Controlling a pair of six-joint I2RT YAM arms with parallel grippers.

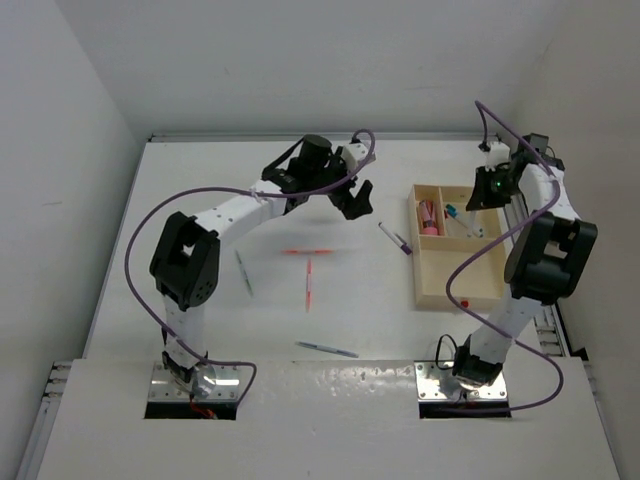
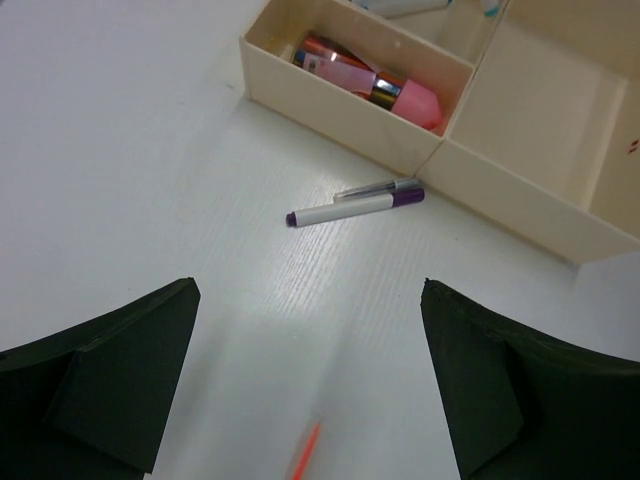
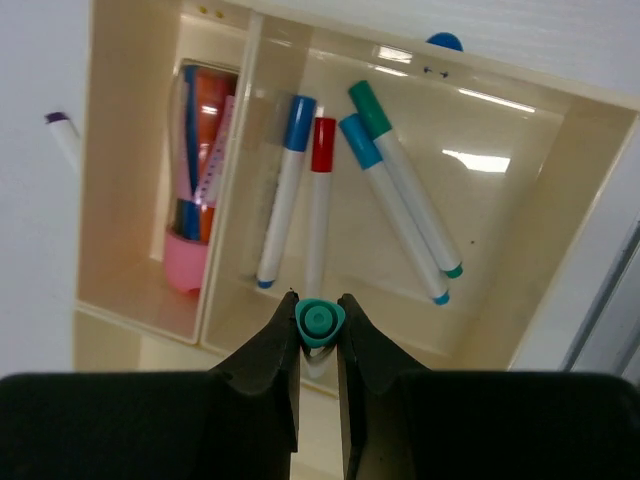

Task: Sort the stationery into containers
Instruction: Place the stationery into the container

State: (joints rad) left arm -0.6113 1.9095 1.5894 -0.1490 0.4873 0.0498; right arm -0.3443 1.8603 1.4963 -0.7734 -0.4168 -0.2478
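Right gripper (image 3: 319, 335): clamped on a teal marker (image 3: 319, 322), pinched between both fingers (image 3: 265, 370) right at the tips, cap end toward the wrist camera. Hangs over the tray (image 3: 140, 335) at the right of the table (image 1: 230, 160), at the rim of the far right small section. Flat inside that section: blue-cap marker (image 3: 283, 190), red-cap marker (image 3: 320, 205), light-blue-cap marker (image 3: 392, 210), green-cap marker (image 3: 408, 185); last two side by side, slanted. In the far left small section: pink block (image 3: 185, 262) plus orange and blue items, too bunched to tell apart.

Left gripper (image 2: 308, 320): fingers (image 2: 110, 385) spread wide, gripping nothing. Hovers above the table just left of the tray. Ahead of the fingers, well apart from them: purple-cap pen (image 2: 350, 208) flat on the table, right against a grey pen (image 2: 380, 187), both just beside the tray's left wall. Low between the fingers in the left wrist view: an orange tip (image 2: 305, 455), blurred, down on the table, not touched.

Loose at mid table in the top view: far orange pen (image 1: 308, 251) lying left-right, near orange pen (image 1: 309, 283) lying near-far, ends close in a T. Further left: teal pen (image 1: 243, 272). Near edge, between the arm bases: blue-grey pen (image 1: 327, 348).
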